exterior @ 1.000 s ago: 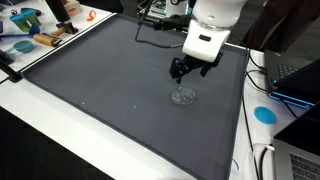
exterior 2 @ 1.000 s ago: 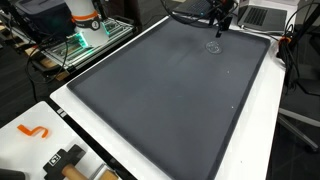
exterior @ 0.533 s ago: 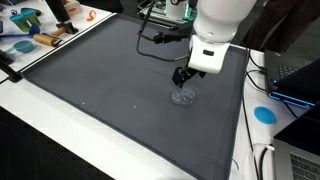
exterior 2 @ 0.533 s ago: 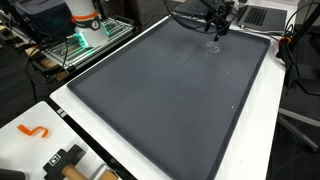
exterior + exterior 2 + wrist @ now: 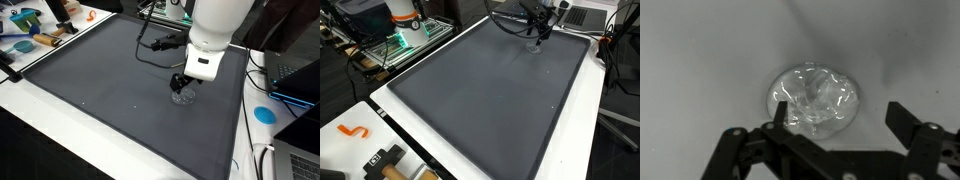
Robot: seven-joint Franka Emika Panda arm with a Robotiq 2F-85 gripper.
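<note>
Above the grey mat [image 5: 90, 85]: gripper [image 5: 181, 86] lower over clear plastic piece [image 5: 181, 98]

The crumpled clear plastic piece lies on the mat, off its centre toward one edge. The gripper stands directly over it. Compared with a second ago, the gripper has dropped closer to the mat and the piece has not shifted. Wrist view: jaws spread fully wide, a finger [image 5: 775, 128] on either side of the piece [image 5: 812, 98], nothing gripped. Contact cannot be told.
</note>
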